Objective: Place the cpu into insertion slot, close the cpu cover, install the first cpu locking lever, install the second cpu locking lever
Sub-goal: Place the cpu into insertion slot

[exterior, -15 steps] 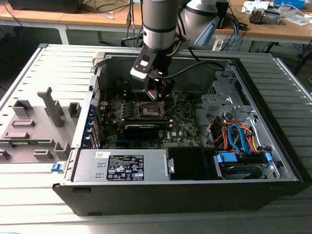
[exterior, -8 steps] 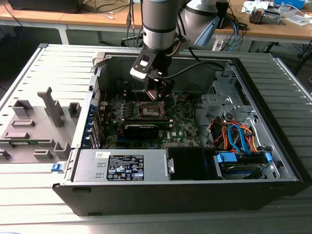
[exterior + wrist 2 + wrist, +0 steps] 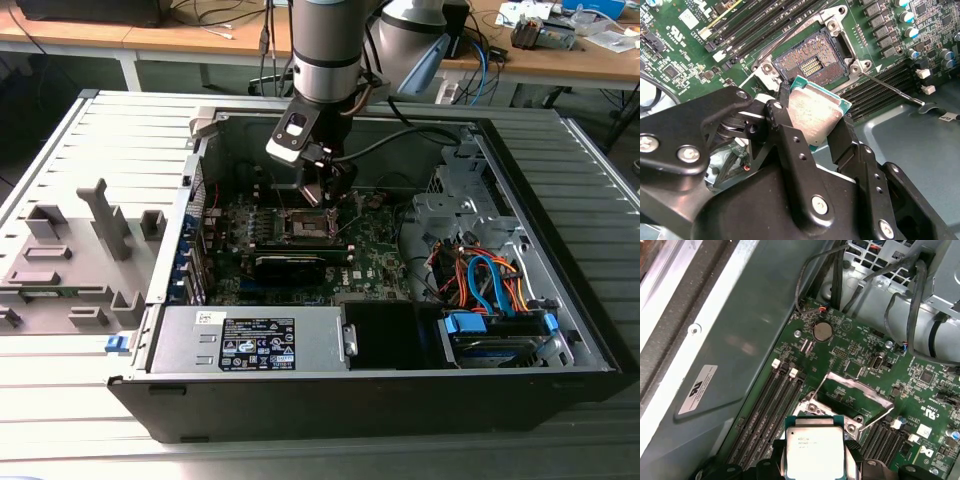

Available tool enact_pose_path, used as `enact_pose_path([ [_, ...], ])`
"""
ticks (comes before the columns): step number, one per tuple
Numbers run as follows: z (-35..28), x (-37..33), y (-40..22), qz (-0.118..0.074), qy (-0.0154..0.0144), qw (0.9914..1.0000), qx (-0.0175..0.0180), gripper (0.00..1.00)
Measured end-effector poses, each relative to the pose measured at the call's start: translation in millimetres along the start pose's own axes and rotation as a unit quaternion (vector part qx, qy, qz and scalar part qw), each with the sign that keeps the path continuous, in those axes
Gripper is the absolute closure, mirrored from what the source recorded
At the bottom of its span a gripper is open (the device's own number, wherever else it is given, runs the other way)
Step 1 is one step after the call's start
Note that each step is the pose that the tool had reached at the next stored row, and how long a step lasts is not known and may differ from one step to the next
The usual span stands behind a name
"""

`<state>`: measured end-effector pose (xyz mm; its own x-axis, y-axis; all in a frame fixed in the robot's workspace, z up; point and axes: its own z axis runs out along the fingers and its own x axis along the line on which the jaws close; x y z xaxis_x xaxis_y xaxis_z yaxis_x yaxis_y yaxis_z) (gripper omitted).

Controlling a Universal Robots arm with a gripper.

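My gripper (image 3: 816,125) is shut on the cpu (image 3: 812,112), a flat square chip with a pale silver top and green edge, pinched by its sides. It hangs tilted just above and beside the insertion slot (image 3: 810,62), whose gold contact field lies bare. In the first wrist view the cpu (image 3: 814,447) sits between the fingers of the gripper (image 3: 815,464), with the cpu cover (image 3: 860,389) raised open beyond it. A thin locking lever (image 3: 895,90) sticks out unlatched beside the socket. In the exterior view the gripper (image 3: 325,192) hovers over the socket (image 3: 308,225) inside the computer case.
Memory slots (image 3: 765,20) flank the socket. A long black card (image 3: 290,265) lies just in front of it, the power supply (image 3: 255,340) nearer still. A drive cage with blue and orange cables (image 3: 490,285) fills the exterior view's right. Grey fixtures (image 3: 70,260) stand outside.
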<state>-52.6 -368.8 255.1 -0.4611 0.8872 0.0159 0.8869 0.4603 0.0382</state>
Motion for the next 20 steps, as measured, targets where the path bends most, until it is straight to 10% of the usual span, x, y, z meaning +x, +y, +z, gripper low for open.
enact_pose_path([
  [20,0.0,0.0,0.0,0.006,-0.0005,0.99998,0.0001,0.45],
])
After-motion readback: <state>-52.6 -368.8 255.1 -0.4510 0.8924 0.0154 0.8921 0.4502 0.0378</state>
